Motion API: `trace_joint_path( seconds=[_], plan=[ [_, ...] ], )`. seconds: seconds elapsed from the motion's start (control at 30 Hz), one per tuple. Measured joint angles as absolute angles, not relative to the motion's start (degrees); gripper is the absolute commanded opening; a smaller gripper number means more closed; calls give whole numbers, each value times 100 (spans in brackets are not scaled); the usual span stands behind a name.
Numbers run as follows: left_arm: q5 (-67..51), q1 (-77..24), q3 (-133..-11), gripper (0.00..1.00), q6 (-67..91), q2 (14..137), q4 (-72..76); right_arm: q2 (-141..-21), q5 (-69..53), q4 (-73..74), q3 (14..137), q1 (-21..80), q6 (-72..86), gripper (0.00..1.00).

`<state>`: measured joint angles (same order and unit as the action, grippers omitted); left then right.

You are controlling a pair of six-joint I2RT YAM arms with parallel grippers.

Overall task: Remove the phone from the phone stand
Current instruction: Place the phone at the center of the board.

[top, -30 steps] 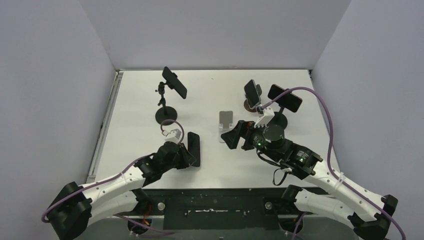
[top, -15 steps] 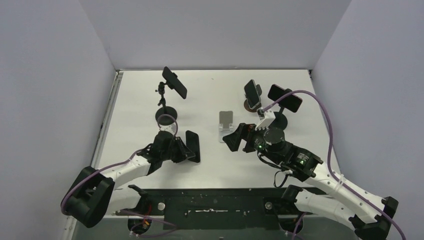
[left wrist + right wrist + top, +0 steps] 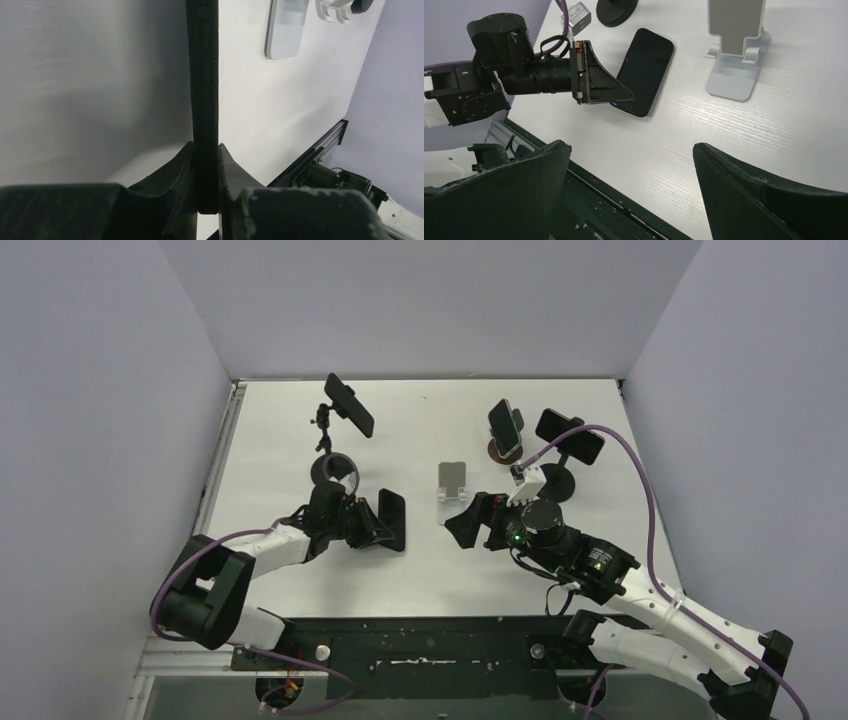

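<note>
A black phone [image 3: 392,520] is off the stand, low at the table surface left of centre, and I cannot tell whether it touches the table. My left gripper [image 3: 374,526] is shut on its near end. In the left wrist view the phone [image 3: 205,75] runs edge-on between the closed fingers of the left gripper [image 3: 205,150]. The silver phone stand [image 3: 452,481] stands empty just right of it. My right gripper [image 3: 470,523] hovers open in front of the stand, holding nothing. In the right wrist view, past the open right gripper [image 3: 630,150], lie the phone [image 3: 644,70] and the stand [image 3: 734,50].
A second black phone [image 3: 348,405] is clamped on a tripod with a round base [image 3: 333,468] at the back left. Two more phones [image 3: 505,427] [image 3: 570,436] sit on stands at the back right. The table's black front rail [image 3: 614,200] lies nearer to me than my right gripper.
My left gripper has carried the phone a little away from the front edge. The right gripper has shifted slightly downwards.
</note>
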<state>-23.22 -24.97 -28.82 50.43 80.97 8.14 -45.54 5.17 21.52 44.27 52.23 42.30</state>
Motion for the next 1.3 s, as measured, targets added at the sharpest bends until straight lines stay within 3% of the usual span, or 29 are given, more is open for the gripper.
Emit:
trace_joint_path(
  seconds=[0.13, 0.4, 1.03, 1.3],
  plan=[
    [-2467, -2414, -2897, 13, 4904, 8221, 897, -4558, 517, 2161, 4357, 5223, 4252, 100],
    [-2449, -2357, -2893, 22, 4757, 8259, 871, -4565, 517, 2156, 4357, 5223, 4270, 100],
    [-2108, -2276, -2794, 40, 4696, 8230, 683, -4556, 585, 2165, 4357, 5223, 4421, 100],
    [-1959, -2274, -2794, 43, 4657, 8121, 576, -4558, 585, 2165, 4357, 5223, 4421, 100]
  ],
)
